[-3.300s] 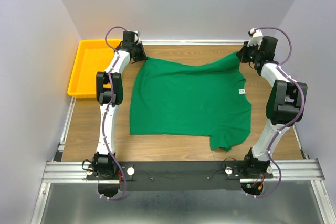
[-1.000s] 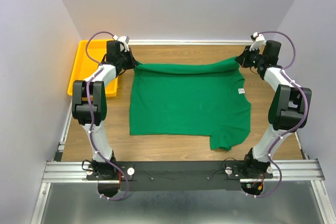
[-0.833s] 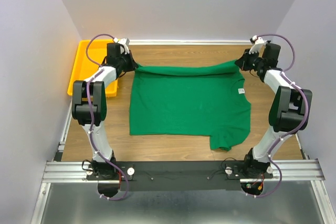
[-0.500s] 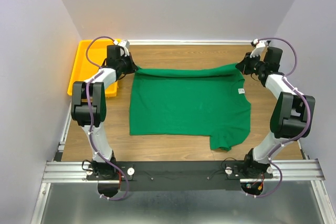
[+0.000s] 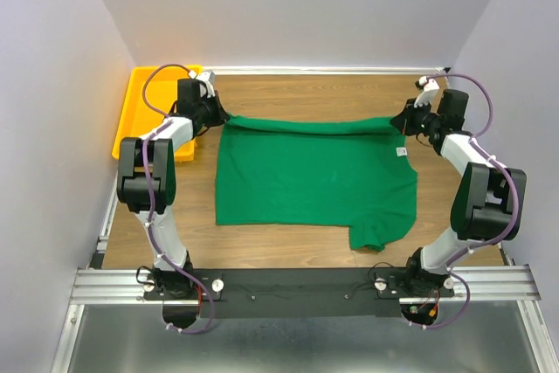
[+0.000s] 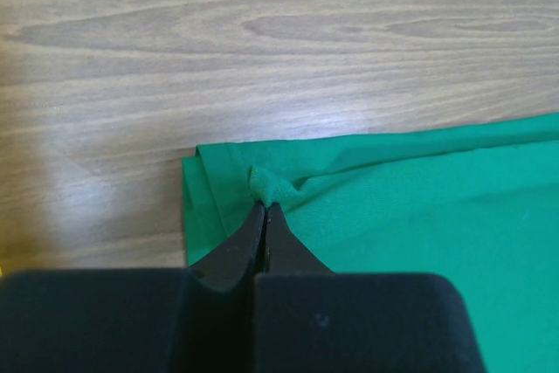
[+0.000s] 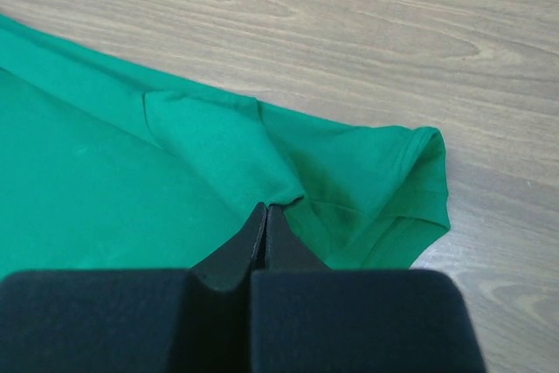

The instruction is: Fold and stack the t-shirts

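A green t-shirt (image 5: 314, 172) lies on the wooden table with its far edge folded over toward the near side. A small white label (image 5: 403, 153) shows near its right side, and one sleeve (image 5: 374, 231) sticks out at the near right. My left gripper (image 5: 224, 120) is shut on the t-shirt's far-left corner; in the left wrist view the closed tips (image 6: 265, 207) pinch a small bunch of green t-shirt (image 6: 393, 216). My right gripper (image 5: 399, 121) is shut on the far-right corner, tips (image 7: 266, 209) pinching the t-shirt (image 7: 131, 181) beside a folded sleeve (image 7: 384, 189).
A yellow bin (image 5: 144, 107) stands at the far left of the table, just behind the left arm. Grey walls close in the table on three sides. A metal rail (image 5: 297, 286) with the arm bases runs along the near edge.
Both grippers have drawn the t-shirt's far edge toward the near side, so the folded-over strip lies farther over the cloth. Both stay shut on their corners.
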`<state>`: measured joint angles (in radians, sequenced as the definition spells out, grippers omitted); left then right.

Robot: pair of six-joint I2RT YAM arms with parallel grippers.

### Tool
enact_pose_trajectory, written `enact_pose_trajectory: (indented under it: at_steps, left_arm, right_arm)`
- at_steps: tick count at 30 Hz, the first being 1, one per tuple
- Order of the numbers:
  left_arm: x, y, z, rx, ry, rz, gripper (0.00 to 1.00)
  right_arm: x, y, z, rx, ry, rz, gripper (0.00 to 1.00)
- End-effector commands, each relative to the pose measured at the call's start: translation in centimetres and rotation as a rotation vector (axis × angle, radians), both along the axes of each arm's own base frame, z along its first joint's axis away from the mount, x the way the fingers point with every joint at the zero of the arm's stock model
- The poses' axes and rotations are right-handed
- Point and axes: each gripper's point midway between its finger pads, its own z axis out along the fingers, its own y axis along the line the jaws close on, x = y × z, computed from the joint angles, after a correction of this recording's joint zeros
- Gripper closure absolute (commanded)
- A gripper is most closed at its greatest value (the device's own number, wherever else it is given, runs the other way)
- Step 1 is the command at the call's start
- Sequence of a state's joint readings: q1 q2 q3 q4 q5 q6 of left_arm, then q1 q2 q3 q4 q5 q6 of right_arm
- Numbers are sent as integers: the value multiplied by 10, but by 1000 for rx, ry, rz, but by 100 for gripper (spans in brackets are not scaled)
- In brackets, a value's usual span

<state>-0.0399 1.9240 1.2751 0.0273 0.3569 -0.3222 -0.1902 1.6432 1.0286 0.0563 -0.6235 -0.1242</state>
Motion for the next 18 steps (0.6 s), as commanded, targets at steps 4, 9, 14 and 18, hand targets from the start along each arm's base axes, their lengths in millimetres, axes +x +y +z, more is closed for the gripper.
enact_pose_trajectory:
  at_steps: [4, 9, 14, 18]
  left_arm:
    - [-3, 4, 21, -2, -53, 1, 100]
    - [-12, 5, 17, -1, -40, 6, 95]
    - [-26, 12, 23, 12, -49, 43, 63]
    - [-47, 18, 32, 2, -57, 87, 50]
  right_arm:
    - [-8, -6, 2, -26, -4, -13, 99]
    - [-15, -7, -7, -42, 11, -13, 100]
    - [-17, -9, -13, -53, 21, -19, 99]
    - [-18, -10, -13, -60, 20, -22, 99]
